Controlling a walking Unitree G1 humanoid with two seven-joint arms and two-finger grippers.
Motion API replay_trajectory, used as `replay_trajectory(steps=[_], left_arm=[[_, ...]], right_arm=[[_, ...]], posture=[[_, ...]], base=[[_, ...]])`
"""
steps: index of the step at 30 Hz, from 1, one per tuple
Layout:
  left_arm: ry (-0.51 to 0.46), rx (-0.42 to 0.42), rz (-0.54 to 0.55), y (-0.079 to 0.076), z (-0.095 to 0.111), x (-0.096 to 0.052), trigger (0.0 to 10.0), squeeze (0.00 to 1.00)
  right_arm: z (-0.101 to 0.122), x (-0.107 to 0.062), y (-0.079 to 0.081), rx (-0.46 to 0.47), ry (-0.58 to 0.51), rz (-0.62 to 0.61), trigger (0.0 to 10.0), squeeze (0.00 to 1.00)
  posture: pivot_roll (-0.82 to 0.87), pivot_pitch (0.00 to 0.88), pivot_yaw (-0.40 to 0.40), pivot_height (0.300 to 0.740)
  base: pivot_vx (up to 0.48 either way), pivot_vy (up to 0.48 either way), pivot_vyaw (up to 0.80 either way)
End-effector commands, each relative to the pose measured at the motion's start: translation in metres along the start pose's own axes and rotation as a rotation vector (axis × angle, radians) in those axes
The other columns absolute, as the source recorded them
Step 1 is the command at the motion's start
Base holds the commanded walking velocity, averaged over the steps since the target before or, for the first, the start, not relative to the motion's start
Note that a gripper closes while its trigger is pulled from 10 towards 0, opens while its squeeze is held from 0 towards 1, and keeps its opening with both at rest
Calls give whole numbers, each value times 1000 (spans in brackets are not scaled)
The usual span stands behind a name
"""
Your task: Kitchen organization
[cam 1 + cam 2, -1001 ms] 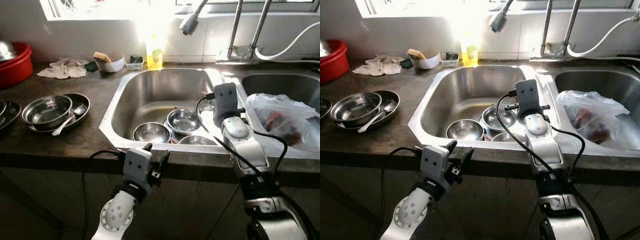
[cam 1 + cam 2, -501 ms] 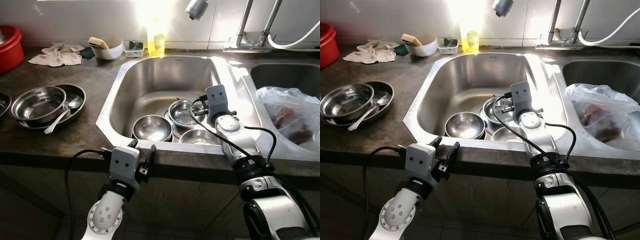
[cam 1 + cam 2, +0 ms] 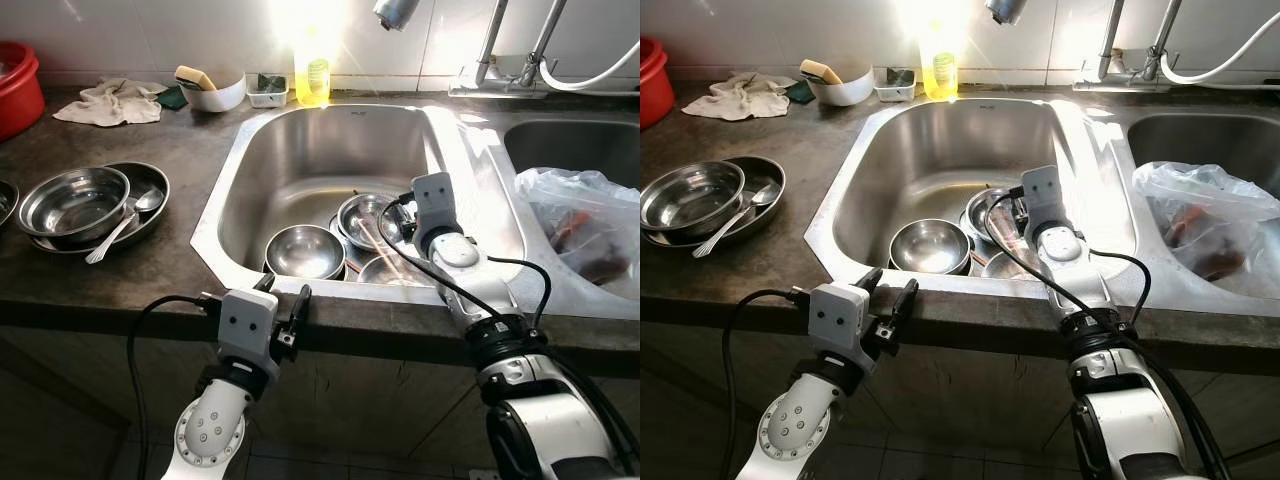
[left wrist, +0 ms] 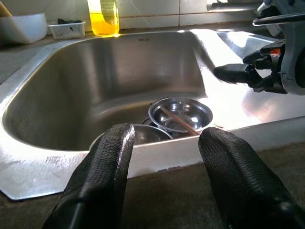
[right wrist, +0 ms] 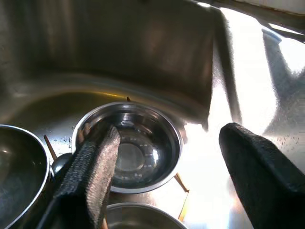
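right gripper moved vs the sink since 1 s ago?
Yes. The right gripper has dropped from above the sink to about rim level, over the steel bowls.

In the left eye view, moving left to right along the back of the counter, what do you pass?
Red tub → cloth → white bowl → small tray → yellow bottle → tap pipes.

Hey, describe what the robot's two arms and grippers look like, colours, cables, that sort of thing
Both arms are silver-grey metal with rounded joint housings. Each ends in a boxy light-grey wrist block with small dark dots on its face, carrying two long black fingers with a textured, rubbery surface. Loose black cables loop from each wrist block back along the arm. The left gripper and right gripper look alike in build.
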State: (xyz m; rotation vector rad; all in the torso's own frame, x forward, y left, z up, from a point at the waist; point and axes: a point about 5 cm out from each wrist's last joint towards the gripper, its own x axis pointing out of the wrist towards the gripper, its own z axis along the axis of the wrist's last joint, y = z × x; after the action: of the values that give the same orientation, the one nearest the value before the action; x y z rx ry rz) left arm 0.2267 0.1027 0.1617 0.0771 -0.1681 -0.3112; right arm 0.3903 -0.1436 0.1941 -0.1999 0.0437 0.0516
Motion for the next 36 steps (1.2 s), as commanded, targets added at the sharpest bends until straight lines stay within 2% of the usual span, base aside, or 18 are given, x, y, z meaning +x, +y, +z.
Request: replay_trajectory(steps=[1, 2, 3, 4, 8, 15, 22, 29, 36], left_arm=[[22, -6, 7, 0, -4, 1, 10000, 0], [25, -17, 10, 0, -5, 2, 10000, 0], [28, -25, 11, 0, -5, 3, 10000, 0], [31, -30, 14, 0, -5, 4, 10000, 0], [40, -41, 16, -1, -8, 8, 10000, 0], [30, -40, 7, -1, -9, 15, 10000, 0], [20, -37, 4, -1, -9, 19, 10000, 0], [15, -38, 0, -2, -12, 21, 10000, 0], [5, -43, -15, -4, -11, 22, 10000, 0]], right_arm=[[6, -3, -3, 21, -52, -22, 10000, 1000], [10, -6, -3, 22, -82, -27, 10000, 529], [12, -8, -3, 22, -102, -30, 10000, 529], [16, -11, -3, 24, -134, -34, 10000, 0], [27, -27, -2, 47, -253, -27, 10000, 0], [38, -55, 0, 75, -383, -42, 10000, 0], [37, -72, 0, 94, -408, -56, 10000, 0], [25, -89, -5, 99, -386, -78, 10000, 0], [20, -103, -3, 115, -376, -81, 10000, 0]], posture=[[102, 174, -13, 740], [100, 165, -14, 740], [99, 163, -13, 740], [96, 157, -10, 740], [88, 131, -10, 740], [75, 93, -3, 740], [70, 66, -2, 740], [53, 42, -6, 740], [45, 33, 2, 740]], base=[[0, 0, 0], [0, 0, 0], [0, 0, 0], [0, 0, 0], [0, 0, 0], [0, 0, 0], [0, 0, 0], [0, 0, 0], [0, 0, 0]])
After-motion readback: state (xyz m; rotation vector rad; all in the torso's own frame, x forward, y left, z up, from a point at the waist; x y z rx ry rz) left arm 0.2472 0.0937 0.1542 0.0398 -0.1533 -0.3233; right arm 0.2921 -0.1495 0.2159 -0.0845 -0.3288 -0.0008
